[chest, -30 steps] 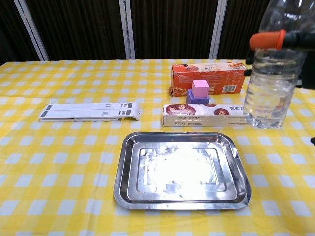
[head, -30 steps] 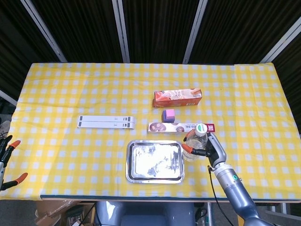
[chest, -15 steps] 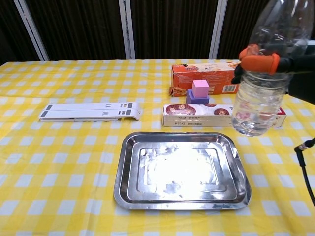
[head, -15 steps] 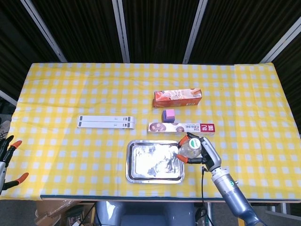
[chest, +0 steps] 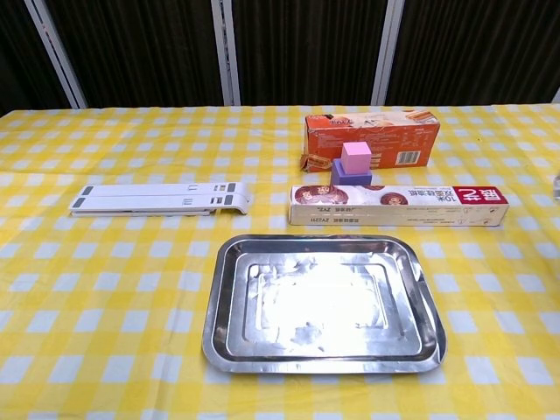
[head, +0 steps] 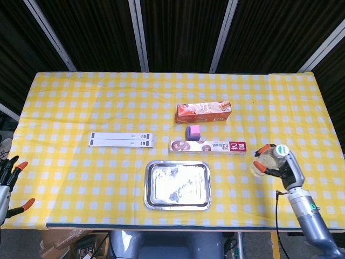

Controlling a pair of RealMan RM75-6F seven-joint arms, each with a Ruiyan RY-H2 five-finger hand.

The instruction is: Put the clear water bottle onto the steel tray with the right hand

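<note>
The left hand [head: 6, 181] is showing at the worktop [head: 81, 97] edge with fingers apart, holding nothing. One white flat stand [head: 122, 140] is lying left of one shiny rectangular steel tray [head: 177, 185]. Behind it one long white box [head: 208, 145], one purple block [head: 193, 131] and one orange carton [head: 204, 111] are sitting; their print is unreadable. The right hand [head: 280, 167] is gripping one clear water bottle [head: 268, 160], well right of the tray

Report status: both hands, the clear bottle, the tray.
Right hand grips clear plastic water bottle, off to the right of rectangular steel tray. Left hand holds nothing, at table's left edge. Tray bare; path unobstructed.
</note>
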